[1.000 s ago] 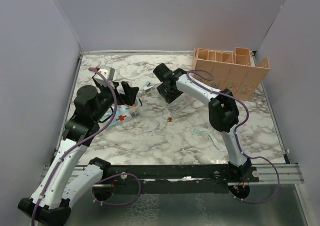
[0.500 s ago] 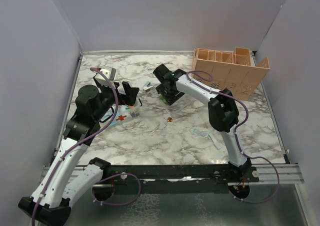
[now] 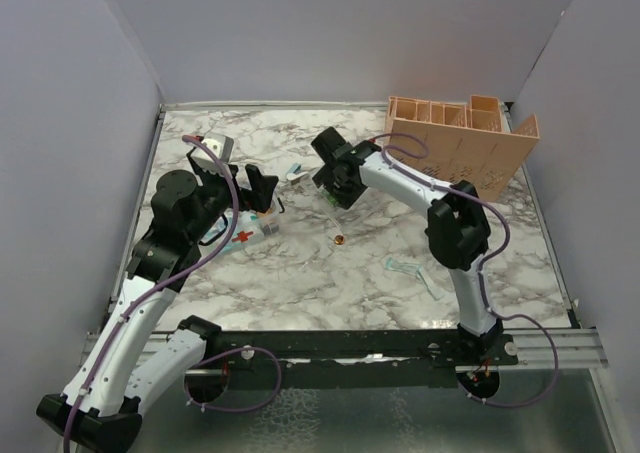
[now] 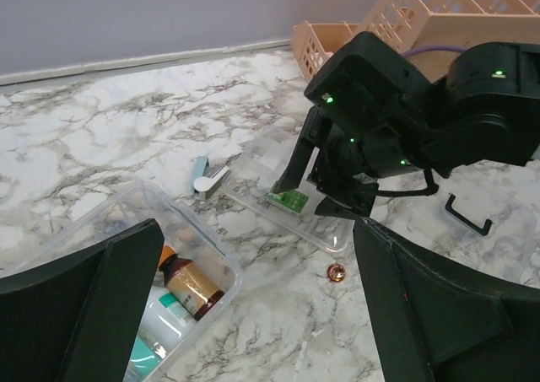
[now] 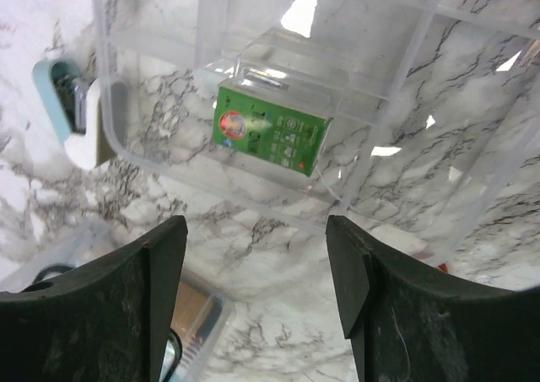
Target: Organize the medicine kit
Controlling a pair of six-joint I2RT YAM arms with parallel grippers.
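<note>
Since a second ago my right gripper [image 5: 253, 230] spread its jaws wider; they stood apart and empty above a green packet [image 5: 270, 129] lying in the clear lid [image 5: 160, 87]. My left gripper [image 4: 257, 230] hung wide apart over the medicine kit [image 4: 169, 217], left on the desk [image 3: 300, 283].

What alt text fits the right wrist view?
The open right end effector hovers over a small green packet lying on a clear plastic tray on a marble table. A pale blue and white item lies beside it.

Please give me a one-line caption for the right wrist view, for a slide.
Right gripper, open, hovers over a clear tray holding a small green packet on the marble table.
</note>
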